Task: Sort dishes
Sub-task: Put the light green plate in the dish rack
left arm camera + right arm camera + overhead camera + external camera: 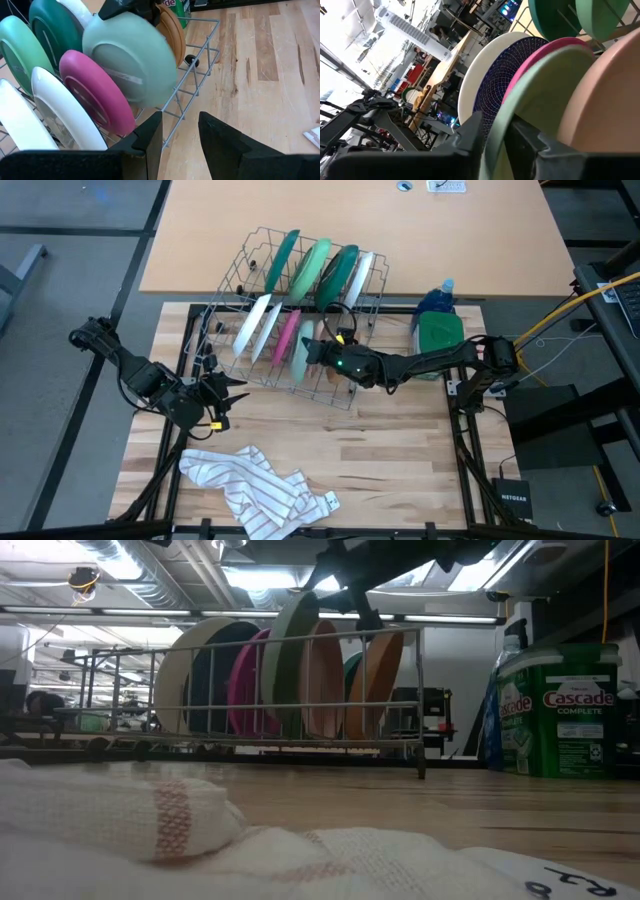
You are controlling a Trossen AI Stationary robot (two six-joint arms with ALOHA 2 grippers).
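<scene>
Left wrist view: right gripper (pixel 131 10) fingers astride smooth round light-green plate's (pixel 131 60) rim in wire rack (pixel 195 80).

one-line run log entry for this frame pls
task: sort dishes | right gripper: astride pale green plate rim in dish rack, fingers parted | left gripper: open, empty, waiting beside rack | striped cloth: table front

The wire dish rack (pixel 250 255) is grey metal; in it stand a dark green plate (pixel 281 260), light green plates (pixel 312 268), white plates (pixel 252 328), a pink plate (pixel 97 92), a pale green plate (pixel 132 57) and a tan-brown plate (pixel 171 30); the cloth (pixel 255 490) is white with reddish-brown stripes; the detergent tub (pixel 560 710) is green; the worktop (pixel 400 450) is pale wood.
</scene>
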